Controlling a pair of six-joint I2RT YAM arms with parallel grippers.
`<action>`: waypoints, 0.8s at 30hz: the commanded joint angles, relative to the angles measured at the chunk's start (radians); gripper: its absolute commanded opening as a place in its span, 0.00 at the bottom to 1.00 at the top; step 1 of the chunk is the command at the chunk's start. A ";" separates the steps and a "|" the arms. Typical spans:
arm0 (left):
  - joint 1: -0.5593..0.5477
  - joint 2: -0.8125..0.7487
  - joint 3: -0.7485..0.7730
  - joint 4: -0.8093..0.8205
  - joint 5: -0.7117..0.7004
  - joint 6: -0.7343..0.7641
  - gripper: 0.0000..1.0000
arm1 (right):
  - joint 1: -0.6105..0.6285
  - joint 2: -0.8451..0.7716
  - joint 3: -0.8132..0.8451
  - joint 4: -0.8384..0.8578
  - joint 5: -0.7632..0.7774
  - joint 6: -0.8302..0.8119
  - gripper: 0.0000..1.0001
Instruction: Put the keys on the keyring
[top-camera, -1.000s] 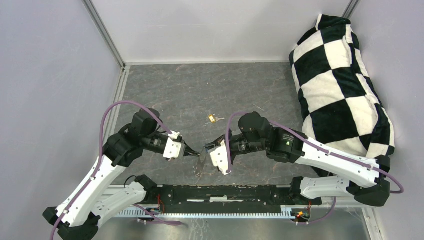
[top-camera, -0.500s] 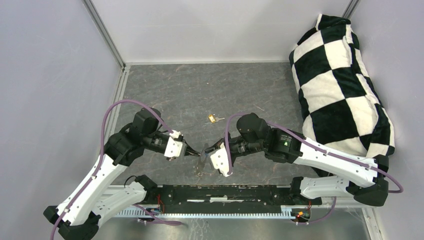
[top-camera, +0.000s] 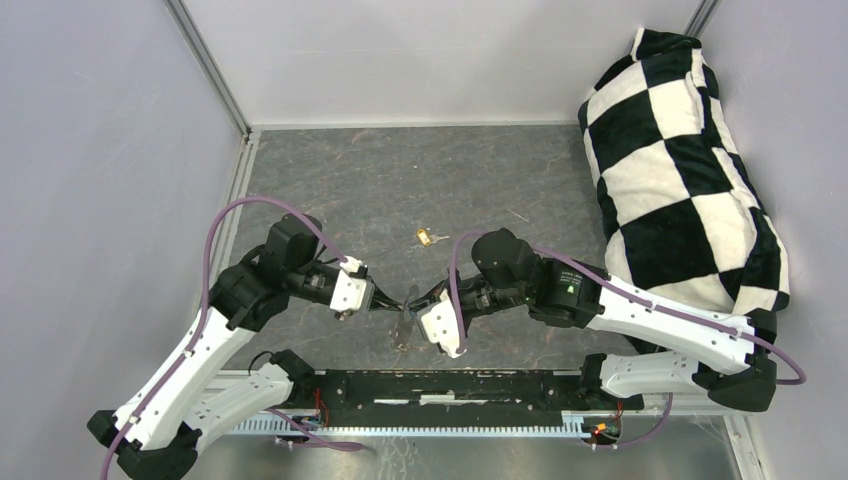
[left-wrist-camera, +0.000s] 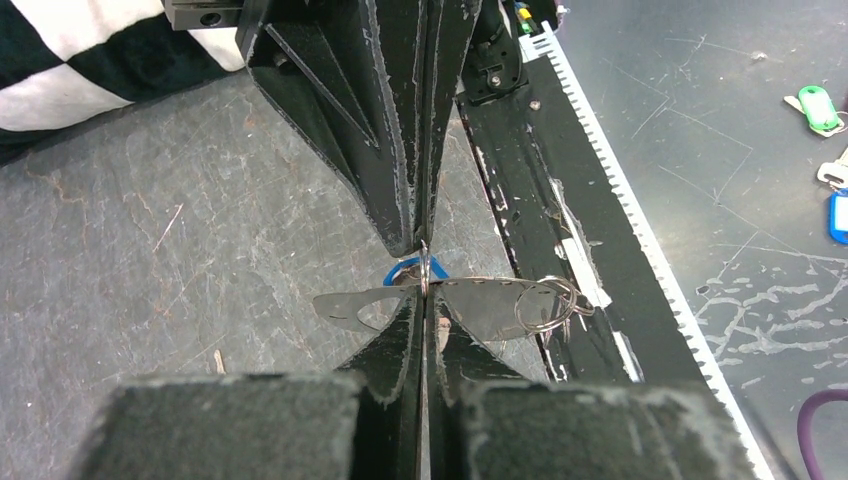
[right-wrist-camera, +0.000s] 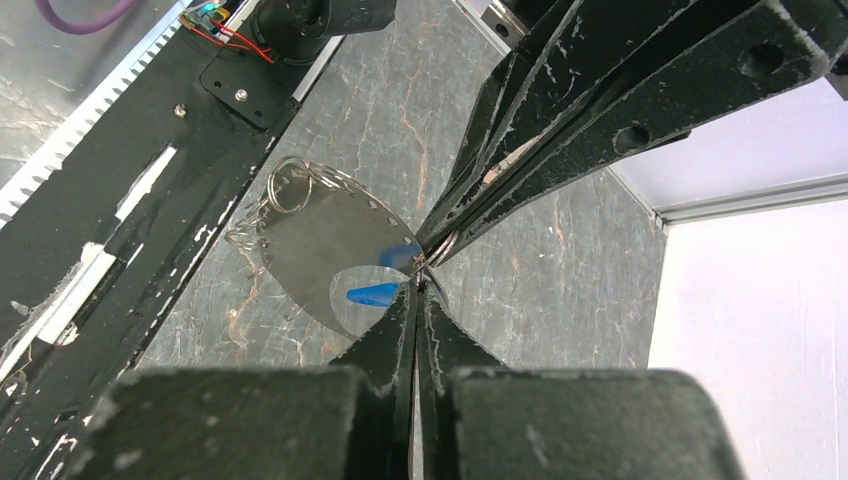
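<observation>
My left gripper (top-camera: 397, 303) and right gripper (top-camera: 416, 296) meet tip to tip above the table's near middle. In the left wrist view my left gripper (left-wrist-camera: 424, 296) is shut on the thin grey keyring (left-wrist-camera: 424, 268), seen edge-on. A flat grey metal tag (left-wrist-camera: 490, 305) with small wire rings (left-wrist-camera: 545, 305) hangs from it. In the right wrist view my right gripper (right-wrist-camera: 415, 290) is shut on the blue key (right-wrist-camera: 372, 293), right against the ring and the tag (right-wrist-camera: 320, 245). The gold key (top-camera: 427, 237) lies on the table beyond both grippers.
A black-and-white checkered cushion (top-camera: 690, 150) fills the right side. A black rail (top-camera: 450, 385) runs along the near edge. Loose green (left-wrist-camera: 818, 105) and blue (left-wrist-camera: 838, 215) tagged keys lie on the metal surface beyond it. Walls close the left and back.
My left gripper and my right gripper have barely moved, and the tips still meet. The hanging tag is in about the same place. The gold key has not moved.
</observation>
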 joint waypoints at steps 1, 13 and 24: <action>-0.003 0.002 0.001 0.041 0.020 -0.058 0.02 | 0.008 -0.017 -0.007 0.042 -0.010 -0.006 0.00; -0.003 0.024 0.001 0.041 0.003 -0.094 0.02 | 0.009 -0.048 -0.028 0.078 0.013 -0.006 0.00; -0.003 -0.007 -0.010 0.043 0.022 -0.078 0.02 | -0.032 -0.060 -0.053 0.069 0.093 0.052 0.00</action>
